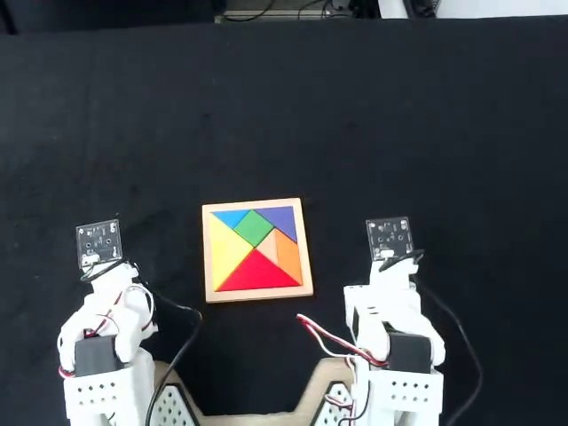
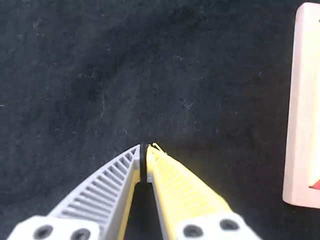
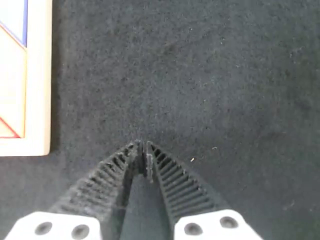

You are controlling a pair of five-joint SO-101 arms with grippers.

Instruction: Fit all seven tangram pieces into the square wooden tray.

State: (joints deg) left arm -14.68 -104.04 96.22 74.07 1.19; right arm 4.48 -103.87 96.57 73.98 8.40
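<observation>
Tray: a square pale wooden tray (image 1: 259,295) lies flat on the black cloth table (image 1: 355,115), turned slightly askew, between the two white robot arms.
Pieces: all seven tangram pieces sit flush inside the tray and fill its square.
Tray's far edge: a light-blue triangle (image 1: 229,216) in one corner, an indigo triangle (image 1: 282,219) in the other, and a green square (image 1: 255,228) set on its point between them.
Tray's middle: a small peach triangle (image 1: 265,249), touching the green square.
Tray's sides: a large yellow triangle (image 1: 224,253) along the edge facing the left arm (image 1: 106,328); an orange parallelogram (image 1: 287,253) along the edge facing the right arm (image 1: 395,319).
Tray's near edge: a large red triangle (image 1: 257,277), its long side against the rim.
Left gripper: the grey-and-yellow left gripper (image 2: 145,149) is over bare cloth beside the tray's yellow-triangle edge (image 2: 300,100), apart from the wood; its jaws are pressed together at the tips and hold nothing.
Right gripper: the black-fingered right gripper (image 3: 143,146) is over bare cloth beside the tray's opposite rim (image 3: 40,75), also apart from it; its jaws meet tip to tip and hold nothing.
</observation>
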